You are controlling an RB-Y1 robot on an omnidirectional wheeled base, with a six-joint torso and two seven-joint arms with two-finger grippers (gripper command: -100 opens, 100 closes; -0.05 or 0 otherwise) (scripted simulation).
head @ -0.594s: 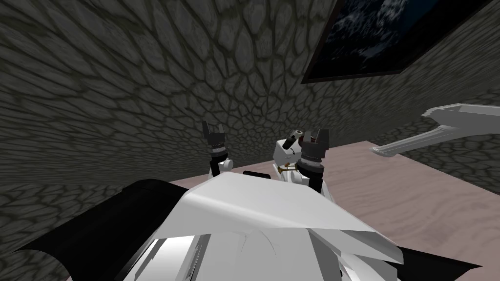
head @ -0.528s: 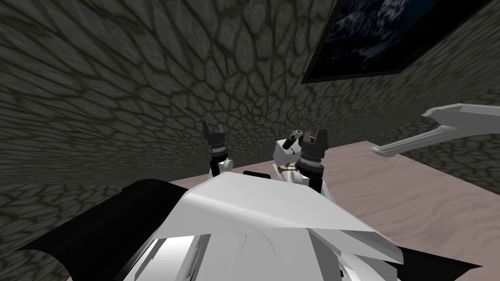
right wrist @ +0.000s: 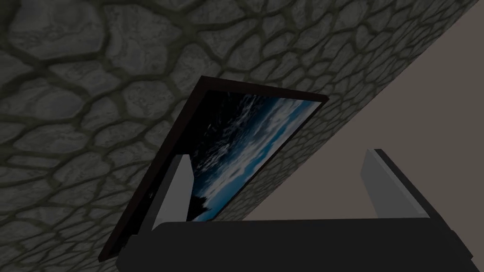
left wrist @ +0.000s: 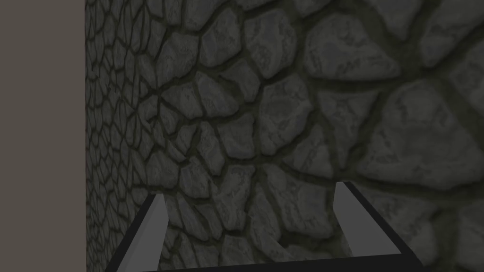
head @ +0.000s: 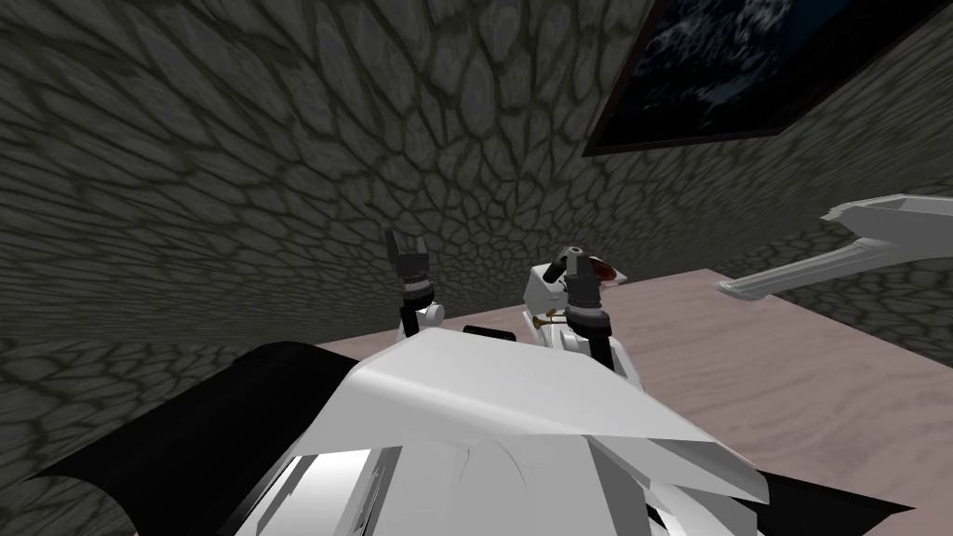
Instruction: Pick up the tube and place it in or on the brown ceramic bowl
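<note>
The right tool (right wrist: 278, 156) is wide open and empty, and so is the left tool (left wrist: 250, 190). No step looks done: grasp, lift and placing are all left. A white, dark-capped thing just beside the right tool, likely the tube (head: 538, 287), is at the far end of a white stand. A reddish thing close by may be the bowl (head: 607, 272). Dark stone walls (head: 233, 140) and a framed picture (head: 735, 65) rise behind.
</note>
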